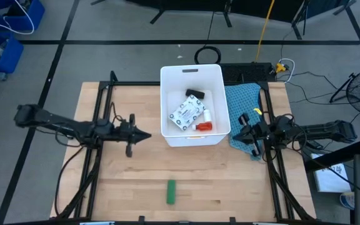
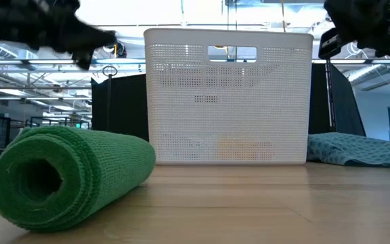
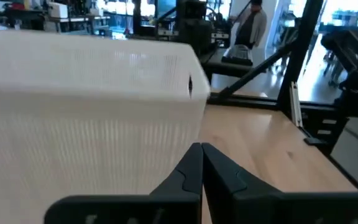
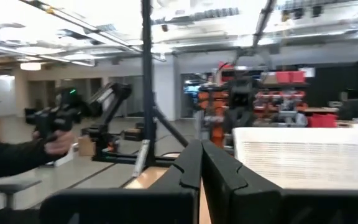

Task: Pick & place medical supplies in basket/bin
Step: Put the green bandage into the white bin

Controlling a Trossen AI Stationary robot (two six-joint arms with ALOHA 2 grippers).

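Note:
The white basket (image 1: 192,74) stands mid-table, toward the far edge. In it lie a white packet with print (image 1: 186,112), a black piece (image 1: 194,94), a small white piece (image 1: 207,115) and a red bottle with a white cap (image 1: 203,125). A green roll (image 1: 171,192) lies on its side near the table's near edge and fills the low view's left (image 2: 66,176). My left gripper (image 1: 149,135) hovers shut just left of the basket, pointing at its wall (image 3: 92,112). My right gripper (image 1: 235,132) hovers shut just right of the basket, above the blue-green cloth (image 1: 242,100).
The blue-green cloth (image 2: 361,149) lies crumpled on the table against the basket's right side. Dark frame rails (image 1: 99,106) run along the table's left and right edges. Bare wood lies between the basket and the green roll. A person (image 3: 250,25) stands in the room beyond.

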